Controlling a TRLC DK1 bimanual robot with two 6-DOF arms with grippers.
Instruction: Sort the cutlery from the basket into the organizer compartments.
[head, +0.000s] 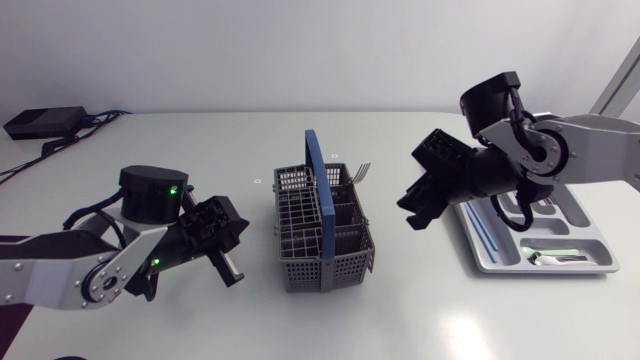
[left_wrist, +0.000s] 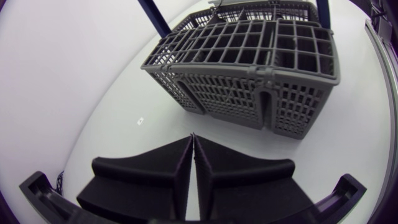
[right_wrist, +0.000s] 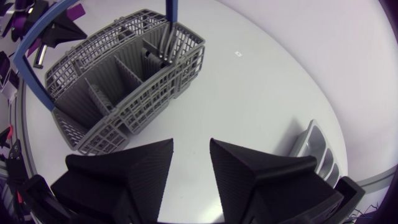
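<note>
The grey cutlery basket (head: 325, 228) with a blue handle (head: 319, 180) stands mid-table, and a fork's tines (head: 362, 170) poke out at its far right corner. In the right wrist view the basket (right_wrist: 118, 84) lies ahead of my gripper, with dark cutlery handles (right_wrist: 158, 55) in a far compartment. The grey organizer (head: 585, 232) at the right holds some cutlery. My right gripper (head: 418, 212) hangs between basket and organizer, open and empty (right_wrist: 190, 163). Left of the basket, my left gripper (head: 228, 268) is low over the table and shut on nothing (left_wrist: 193, 158).
A corner of the organizer (right_wrist: 310, 144) shows beside my right gripper. The basket (left_wrist: 249, 68) stands just ahead of my left gripper. Bare white table lies in front of the basket and between it and each gripper.
</note>
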